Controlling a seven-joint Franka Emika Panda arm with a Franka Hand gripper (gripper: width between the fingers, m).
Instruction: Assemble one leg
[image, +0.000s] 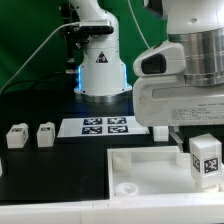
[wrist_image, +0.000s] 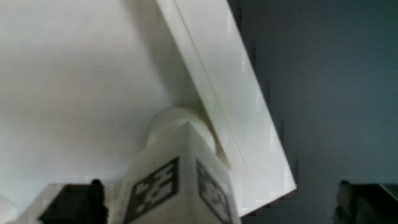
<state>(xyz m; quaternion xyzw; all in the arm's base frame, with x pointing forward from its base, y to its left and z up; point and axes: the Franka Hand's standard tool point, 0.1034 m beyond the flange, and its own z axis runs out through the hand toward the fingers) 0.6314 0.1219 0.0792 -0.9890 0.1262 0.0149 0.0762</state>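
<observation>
Start at the gripper (wrist_image: 217, 205): spread wide, clamped on nothing, dark fingertips (wrist_image: 71, 203) standing clear on either side of the leg (wrist_image: 178, 175). Find that leg upright at the edge of the white plate (wrist_image: 71, 90), tag faces showing, perhaps already seated in a corner hole, though hard to tell from either view. Centre over the post before closing, noting the offset toward one finger. Close squarely on opposite flat faces, keep the wrist plumb, and press or turn without tilting. Avoid shoving the plate sideways on the dark table. Farther back, leave alone the marker board (image: 105, 126), then a spare leg (image: 45, 133) and its neighbour (image: 15, 136) toward the exterior view's left.
</observation>
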